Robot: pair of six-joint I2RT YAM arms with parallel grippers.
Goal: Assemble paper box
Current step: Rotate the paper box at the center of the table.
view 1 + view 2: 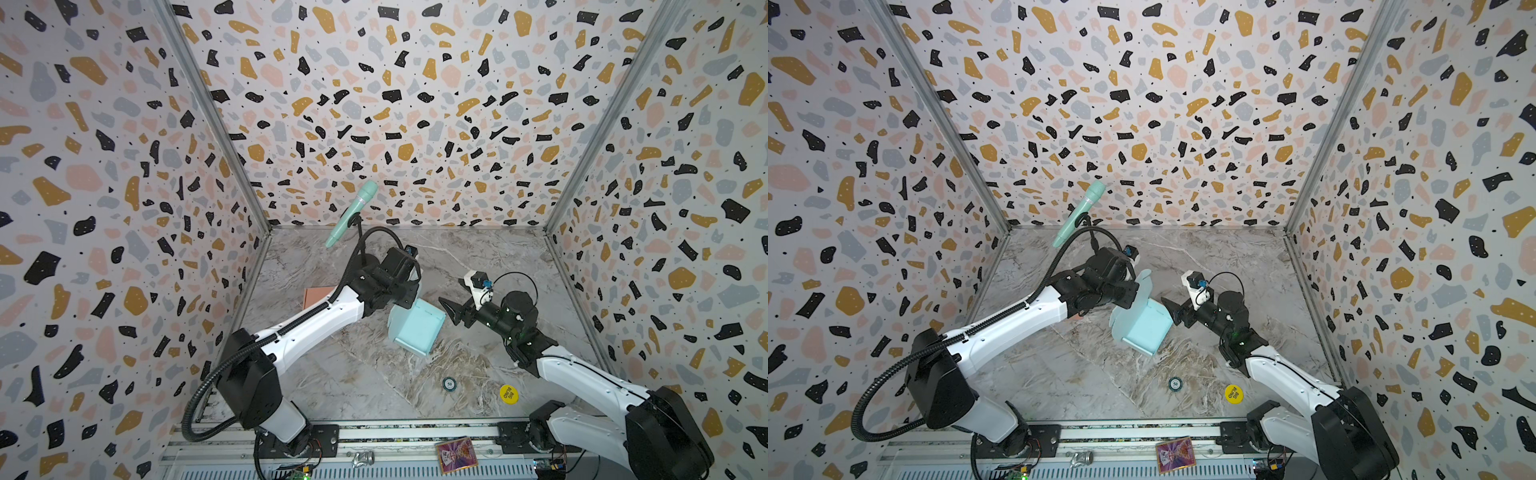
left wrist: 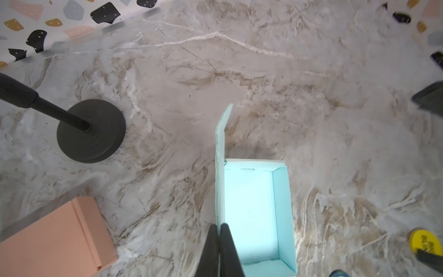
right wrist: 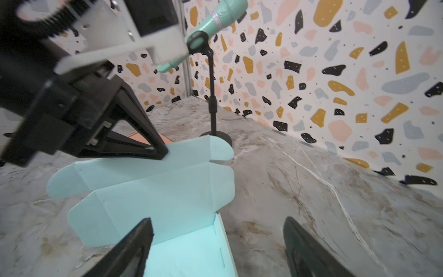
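The paper box (image 1: 417, 328) sat mid-table (image 1: 478, 257). Left of the box and farther back lay a flat carton (image 1: 318, 295); behind that stood the microphone stand (image 2: 91, 130). Nearer the front than the box lay a chip (image 1: 449, 383), with a round token (image 1: 508, 393) to its right.

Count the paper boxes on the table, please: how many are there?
2. The teal box lies mid-table, its lid pinched by the left gripper. The peach box lies flat, near the left wall, mostly hidden under the left arm from above.
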